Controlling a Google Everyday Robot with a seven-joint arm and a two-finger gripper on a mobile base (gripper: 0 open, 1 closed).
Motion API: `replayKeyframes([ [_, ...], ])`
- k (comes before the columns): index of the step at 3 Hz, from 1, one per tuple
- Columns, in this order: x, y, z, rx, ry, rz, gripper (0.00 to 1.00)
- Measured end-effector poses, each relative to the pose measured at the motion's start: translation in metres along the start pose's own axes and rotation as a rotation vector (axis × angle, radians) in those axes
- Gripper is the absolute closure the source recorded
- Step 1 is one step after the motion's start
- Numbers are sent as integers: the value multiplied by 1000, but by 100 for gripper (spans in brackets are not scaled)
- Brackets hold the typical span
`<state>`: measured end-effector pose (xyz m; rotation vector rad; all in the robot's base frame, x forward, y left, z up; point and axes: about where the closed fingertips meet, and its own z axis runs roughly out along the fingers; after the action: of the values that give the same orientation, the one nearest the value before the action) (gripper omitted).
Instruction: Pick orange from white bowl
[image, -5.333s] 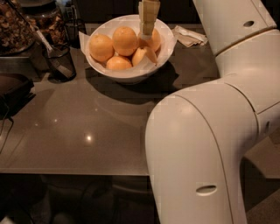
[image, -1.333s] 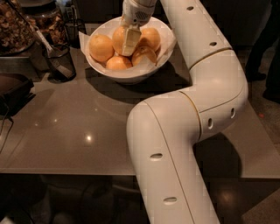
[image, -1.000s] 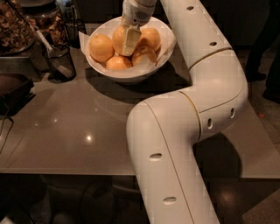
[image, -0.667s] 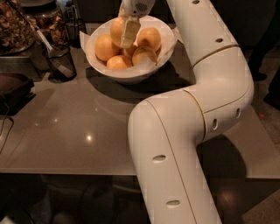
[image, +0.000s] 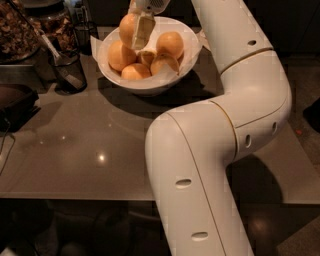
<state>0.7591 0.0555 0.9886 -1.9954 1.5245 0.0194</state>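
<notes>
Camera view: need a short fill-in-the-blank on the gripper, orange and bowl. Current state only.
1. The gripper, at the top of the view, is shut on one ___.
2. That orange hangs over the other fruit in the white ___.
3. The black mesh cup stands on the picture's ___ side of the white bowl.

Missing words: orange; bowl; left.
</notes>
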Motion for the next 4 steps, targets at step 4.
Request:
replayKeyframes([
  [4, -19, 14, -27, 44, -85, 136, 100],
])
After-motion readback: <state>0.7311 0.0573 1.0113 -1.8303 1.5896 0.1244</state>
